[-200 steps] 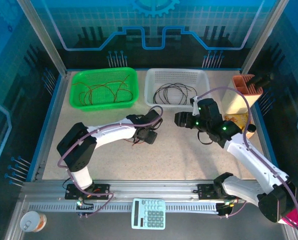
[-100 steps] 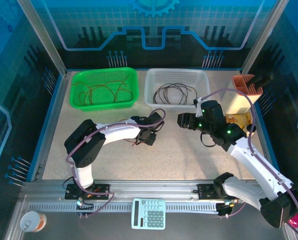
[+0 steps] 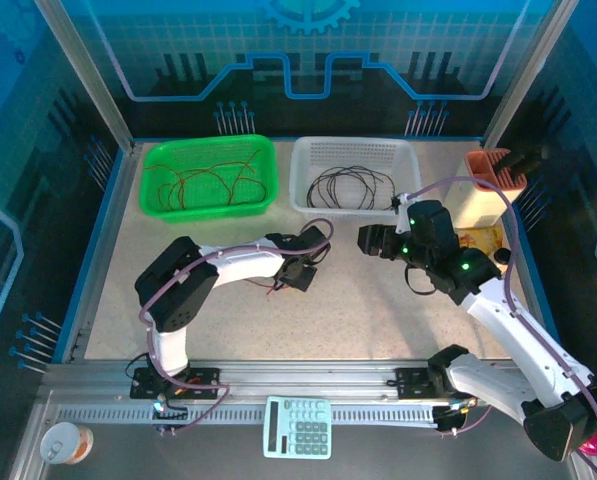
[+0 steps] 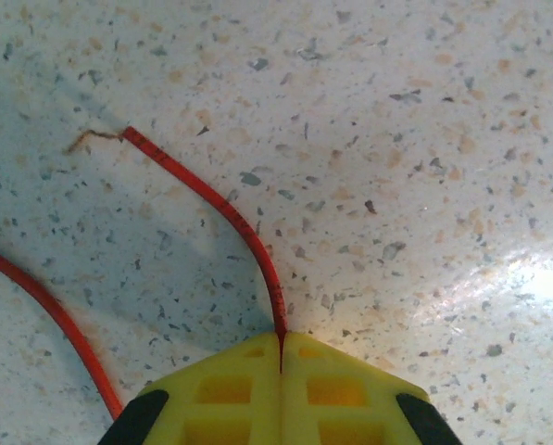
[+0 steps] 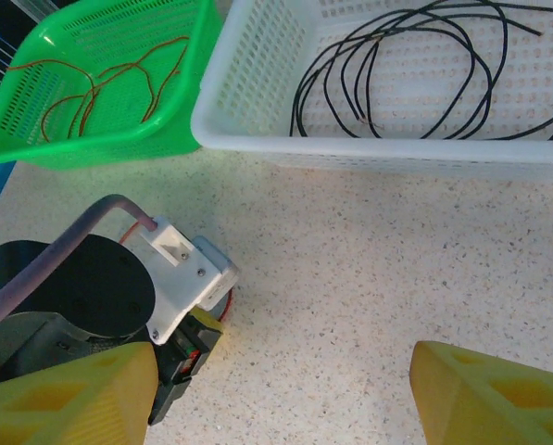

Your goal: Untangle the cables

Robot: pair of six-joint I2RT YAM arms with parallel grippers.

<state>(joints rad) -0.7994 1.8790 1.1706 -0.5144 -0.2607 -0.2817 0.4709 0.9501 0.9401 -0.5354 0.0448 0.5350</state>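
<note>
So, left gripper (image 4: 281,341) clamps a red cable (image 4: 222,208).
Right gripper (image 5: 285,375) gapes wide near the white basket (image 5: 257,102).

I count 2 arms: left arm (image 3: 228,264), right arm (image 3: 503,315). Baskets, 2: green basket (image 3: 210,142), white basket (image 3: 353,144). In the green, red cables (image 3: 203,182): several, exact no. unclear. In the white, black cables (image 3: 350,186): a few loops, can't separate. Loose red cable (image 4: 216,202) on bench (image 3: 378,310): 1 as far as I see. 1 calculator (image 3: 298,427), 1 tin (image 3: 61,443), 1 orange-topped container (image 3: 488,185).
</note>
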